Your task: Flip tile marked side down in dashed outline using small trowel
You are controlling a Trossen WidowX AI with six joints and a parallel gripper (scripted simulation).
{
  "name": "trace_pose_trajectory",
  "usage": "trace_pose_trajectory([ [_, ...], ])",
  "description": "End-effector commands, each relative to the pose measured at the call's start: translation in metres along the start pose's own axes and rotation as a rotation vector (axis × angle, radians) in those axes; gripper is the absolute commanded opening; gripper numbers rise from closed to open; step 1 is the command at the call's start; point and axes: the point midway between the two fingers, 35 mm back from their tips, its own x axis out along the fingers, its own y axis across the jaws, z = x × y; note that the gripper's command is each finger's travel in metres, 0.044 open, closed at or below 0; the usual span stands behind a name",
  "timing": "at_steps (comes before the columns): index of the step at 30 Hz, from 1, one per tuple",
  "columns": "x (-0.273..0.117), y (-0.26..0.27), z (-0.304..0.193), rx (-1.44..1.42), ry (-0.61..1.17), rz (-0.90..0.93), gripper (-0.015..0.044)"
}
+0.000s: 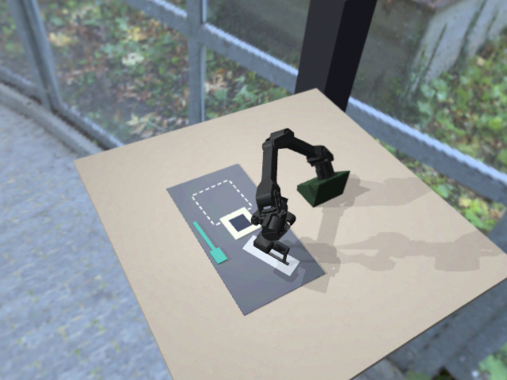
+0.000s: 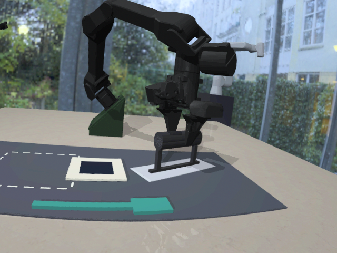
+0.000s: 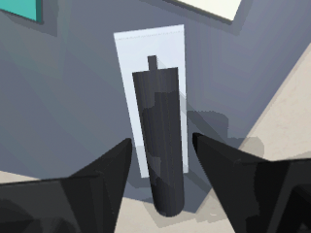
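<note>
The tile (image 1: 239, 222) (image 2: 96, 167) lies flat on the mat (image 1: 245, 294) (image 2: 231, 196) (image 3: 58, 112), its dark marked square up. It lies at one end of the dashed outline (image 2: 45, 187), overlapping only that edge; most of it is outside. The small trowel, with a white blade (image 1: 291, 267) and a black handle (image 2: 166, 140) (image 3: 157, 112), appears to rest flat on the mat, handle up. My gripper (image 2: 180, 138) (image 3: 161, 140) is open around the handle, with a gap on each side in the wrist view. In the top view the arm hides part of the trowel.
A teal flat-bladed tool (image 1: 219, 255) (image 2: 150, 205) (image 3: 21, 10) lies along the mat's edge, beside the tile and the trowel. My arm stands on a dark green wedge base (image 1: 327, 190) (image 2: 114, 125) beyond the mat. A white arm (image 2: 216, 84) stands in the background.
</note>
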Motion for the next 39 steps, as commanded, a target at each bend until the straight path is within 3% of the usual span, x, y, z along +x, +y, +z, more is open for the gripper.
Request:
trace_pose_trajectory([
  [1,0.0,0.0,-0.001,0.005,0.001,0.001,0.027],
  [4,-0.002,0.0,-0.001,0.007,0.001,0.001,0.027],
  [8,-0.043,-0.003,-0.001,0.036,0.001,0.0,0.027],
  [15,-0.045,-0.003,-0.001,0.038,0.001,0.0,0.027],
  [16,-0.045,-0.003,-0.002,0.027,-0.002,0.007,0.0296],
  [19,-0.056,-0.004,-0.002,0.027,-0.002,0.007,0.03],
  [24,-0.053,-0.002,-0.003,0.025,0.007,0.021,0.03],
  [32,-0.014,0.006,-0.008,-0.005,0.088,0.204,0.03],
  [39,-0.009,0.001,-0.016,-0.072,0.105,0.303,0.03],
])
